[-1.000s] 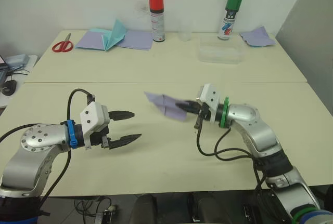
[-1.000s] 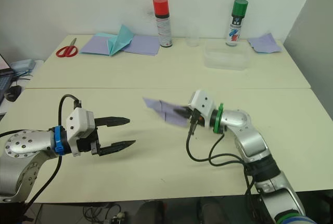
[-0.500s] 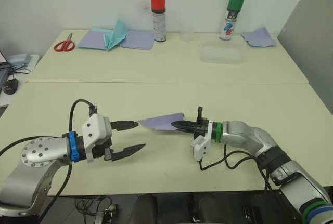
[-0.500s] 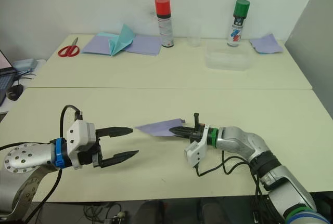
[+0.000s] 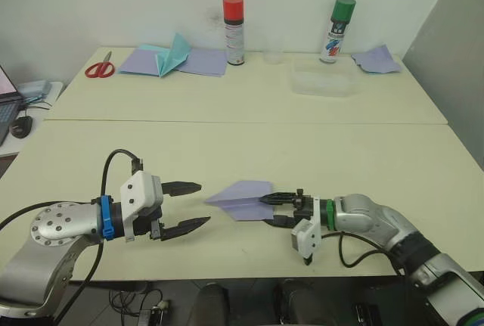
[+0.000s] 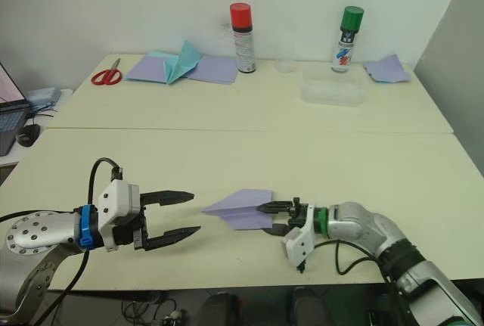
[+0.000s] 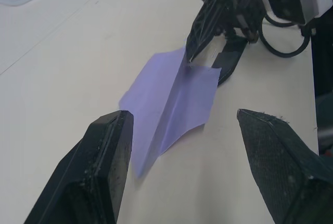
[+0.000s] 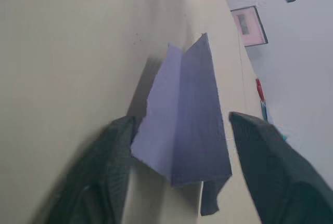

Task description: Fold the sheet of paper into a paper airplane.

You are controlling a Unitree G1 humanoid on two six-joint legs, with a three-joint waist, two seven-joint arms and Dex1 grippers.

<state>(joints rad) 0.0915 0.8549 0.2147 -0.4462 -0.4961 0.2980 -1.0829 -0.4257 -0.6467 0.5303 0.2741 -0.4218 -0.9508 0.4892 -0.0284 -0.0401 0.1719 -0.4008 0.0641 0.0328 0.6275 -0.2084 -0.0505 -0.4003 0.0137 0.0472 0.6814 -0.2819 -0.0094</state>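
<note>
One paper airplane (image 5: 240, 200), a thin lavender wedge with a centre crease, now lies low on the cream desk (image 5: 227, 144), nose toward my left claw (image 5: 189, 205); half a second ago it was held higher. My right claw (image 5: 276, 206) has spread apart at its tail. My left claw gapes, empty, nearby.

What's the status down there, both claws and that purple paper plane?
Left gripper open, apart from the plane. Right gripper open, fingers either side of the paper airplane tail. Plane on the table, nose toward left gripper. Nothing else between them.
</note>
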